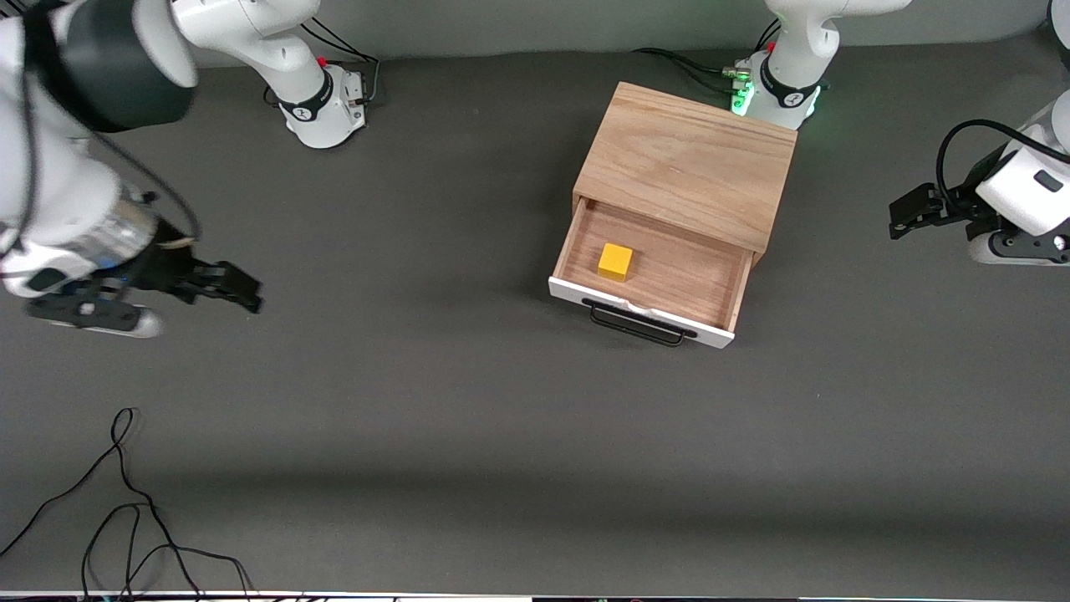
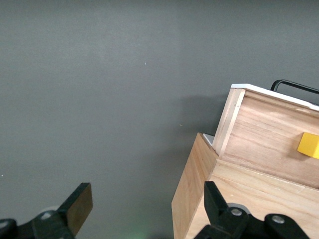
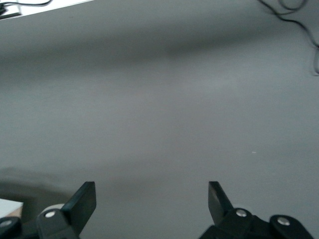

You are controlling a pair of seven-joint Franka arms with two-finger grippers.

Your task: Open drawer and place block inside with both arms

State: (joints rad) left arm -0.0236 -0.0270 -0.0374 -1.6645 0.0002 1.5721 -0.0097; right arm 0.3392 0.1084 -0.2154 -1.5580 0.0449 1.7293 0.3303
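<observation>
The drawer is sitting pulled open, and the block is lying inside it, so the job is looking done. The left gripper and right gripper are hanging over the bare surface, well away from the drawer, fingers apart and holding nothing. Only the left wrist view is showing the drawer's side wall up close.

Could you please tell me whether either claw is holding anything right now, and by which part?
Nothing is held: the left claw and right claw are open, and the block lies in the drawer.
</observation>
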